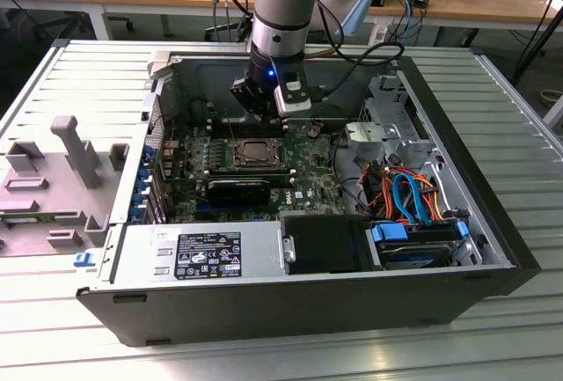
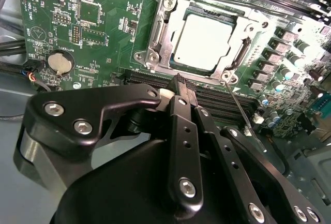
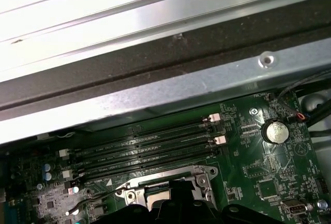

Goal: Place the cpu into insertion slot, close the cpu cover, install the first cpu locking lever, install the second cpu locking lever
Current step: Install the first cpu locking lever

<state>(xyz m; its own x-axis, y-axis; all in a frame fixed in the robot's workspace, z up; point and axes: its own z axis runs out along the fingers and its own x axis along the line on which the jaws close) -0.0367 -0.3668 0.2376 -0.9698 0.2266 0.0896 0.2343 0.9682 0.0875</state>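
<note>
- Judged done: placing of the cpu (image 2: 201, 40), now flat and square in the insertion slot (image 2: 212, 9) on the green motherboard (image 2: 93, 27).
- Judged done as well: closing of the cpu cover (image 2: 160, 30), down flat as a silver frame around the chip, with the metal top showing through its window.
- Along the far edge of the cover, a thin locking lever (image 2: 222, 2), low and close against the frame. Seemingly installed, though no telling whether hooked under its catch.
- From the socket corner nearest the arm, a second wire lever (image 2: 243, 113), slanting away from the frame across the memory slots (image 2: 217, 99). Probably not latched, so most likely left to do.
- Gripper (image 2: 179, 83) poised just beside that near edge of the socket in the second wrist view. Above the socket, inside the open computer case (image 1: 493, 249), in the exterior view.
- Fingers (image 2: 178, 125) drawn together to a narrow tip, with no gap to be seen and nothing pinched between. Near the root of the loose lever, yet touching neither cover nor lever as far as can be made out.
</note>
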